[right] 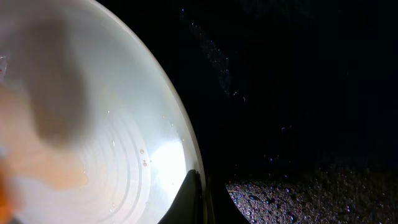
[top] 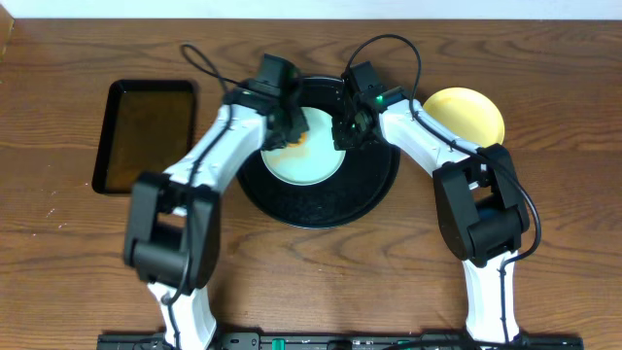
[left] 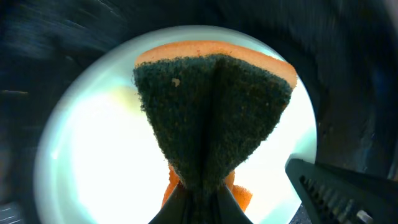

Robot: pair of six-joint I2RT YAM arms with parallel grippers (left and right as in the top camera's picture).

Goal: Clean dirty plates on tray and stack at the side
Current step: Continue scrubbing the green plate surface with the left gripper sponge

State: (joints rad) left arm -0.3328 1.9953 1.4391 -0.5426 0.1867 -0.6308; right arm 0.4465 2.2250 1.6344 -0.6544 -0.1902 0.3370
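Note:
A pale mint-white plate (top: 309, 160) lies on the round black tray (top: 321, 206). My left gripper (top: 290, 124) is shut on a folded orange-green sponge (left: 214, 106), which presses on the plate's far left part. Orange-brown smears (right: 43, 162) show on the plate by the sponge. My right gripper (top: 342, 134) is shut on the plate's right rim (right: 186, 143), one finger inside the rim and one outside. A yellow plate (top: 468, 115) rests on the table to the right of the tray.
A rectangular black tray (top: 146, 134) lies on the wooden table at the left. In the left wrist view, part of the right gripper's finger (left: 345, 190) shows at the lower right, close to the sponge.

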